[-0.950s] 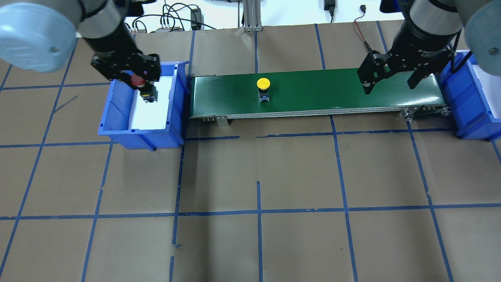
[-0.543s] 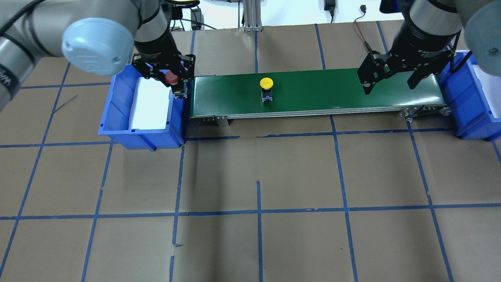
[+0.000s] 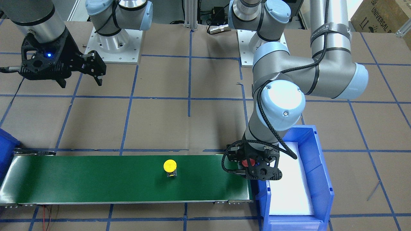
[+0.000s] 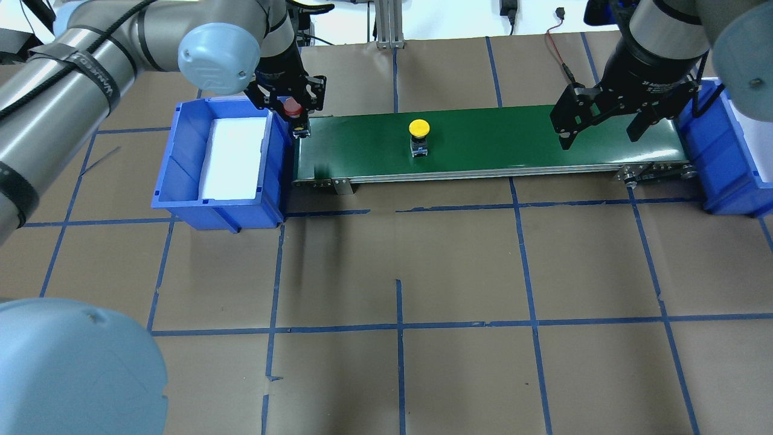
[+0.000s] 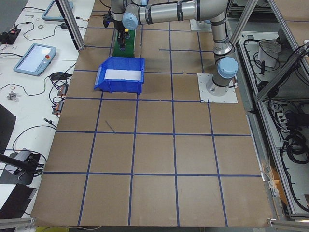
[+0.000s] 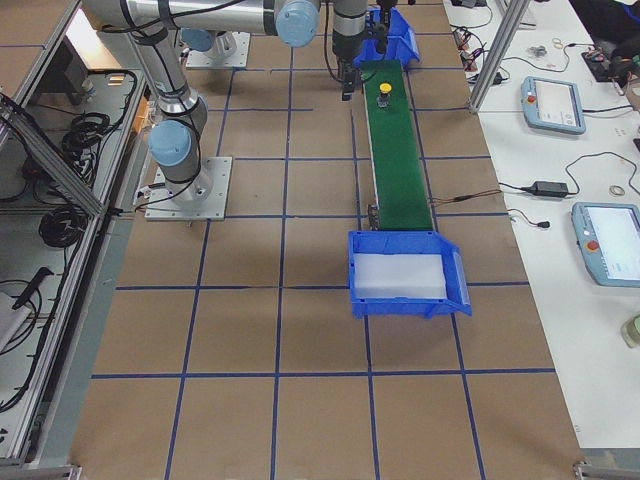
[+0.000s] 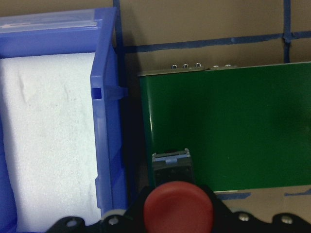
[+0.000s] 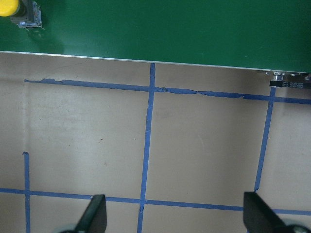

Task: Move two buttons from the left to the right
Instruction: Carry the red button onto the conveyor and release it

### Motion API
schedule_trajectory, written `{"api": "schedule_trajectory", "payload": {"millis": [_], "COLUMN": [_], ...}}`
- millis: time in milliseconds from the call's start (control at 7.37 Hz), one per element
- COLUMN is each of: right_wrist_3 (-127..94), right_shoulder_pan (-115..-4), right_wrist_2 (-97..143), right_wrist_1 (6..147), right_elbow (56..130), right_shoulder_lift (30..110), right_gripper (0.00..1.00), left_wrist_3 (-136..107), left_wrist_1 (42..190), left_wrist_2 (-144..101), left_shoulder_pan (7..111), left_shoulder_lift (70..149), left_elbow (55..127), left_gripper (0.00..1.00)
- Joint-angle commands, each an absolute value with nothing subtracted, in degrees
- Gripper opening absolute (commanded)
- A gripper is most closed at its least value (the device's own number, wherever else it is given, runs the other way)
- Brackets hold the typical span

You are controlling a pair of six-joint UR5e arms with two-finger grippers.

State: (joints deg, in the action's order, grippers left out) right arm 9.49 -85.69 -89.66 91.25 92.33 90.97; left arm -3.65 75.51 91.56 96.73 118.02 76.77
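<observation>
Beside the foam-lined bin [image 4: 217,211], left gripper [image 4: 295,121] grips the red button [image 4: 293,108]; right gripper [image 4: 599,138] spread wide.

Two buttons: one yellow button [image 4: 419,128], one red button [image 4: 293,108]. Two blue bins (left bin [image 4: 181,151], right bin [image 4: 706,151]). One green conveyor belt [image 4: 513,139]. Two hands: left hand [image 4: 295,113], right hand [image 4: 599,136].

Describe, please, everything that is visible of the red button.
The red button has a round red cap on a grey-black squarish base. It hangs cap-up in the left gripper, which is shut on it, over the left end of the green conveyor belt, close beside the blue bin. Its base does not touch the belt.
</observation>
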Motion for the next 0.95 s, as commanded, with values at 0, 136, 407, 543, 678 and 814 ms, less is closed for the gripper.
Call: {"api": "schedule_trajectory", "payload": {"millis": [0,136,407,543,678,814], "right_wrist_3": [9.49,9.49,9.49,9.49,9.49,9.49], "right_shoulder_pan": [-85.69,-85.69,-85.69,-85.69,-85.69,-85.69], "right_wrist_2": [-89.74,-89.74,-89.74,-89.74,-89.74,-89.74], "right_wrist_1": [91.32,91.32,91.41,91.41,91.41,91.41], "right_elbow": [92.37,92.37,92.37,92.37,92.37,92.37], "right_shoulder_lift": [90.97,90.97,90.97,90.97,90.97,90.97], "right_gripper": [1.00,1.00,1.00,1.00,1.00,1.00], "left_wrist_3": [-3.96,-4.13,-4.13,-4.13,-4.04,-4.04], "left_wrist_1": [74.37,73.31,71.82,71.02,70.93,70.93], "left_wrist_2": [88.62,88.33,88.42,88.68,88.59,88.33], "left_shoulder_pan": [96.77,96.77,96.77,96.77,96.77,96.77], "left_shoulder_lift": [119.18,119.35,120.14,120.15,120.23,120.32], "left_elbow": [79.17,79.62,80.68,80.94,81.03,81.04], "left_gripper": [0.24,0.24,0.24,0.25,0.30,0.55]}}
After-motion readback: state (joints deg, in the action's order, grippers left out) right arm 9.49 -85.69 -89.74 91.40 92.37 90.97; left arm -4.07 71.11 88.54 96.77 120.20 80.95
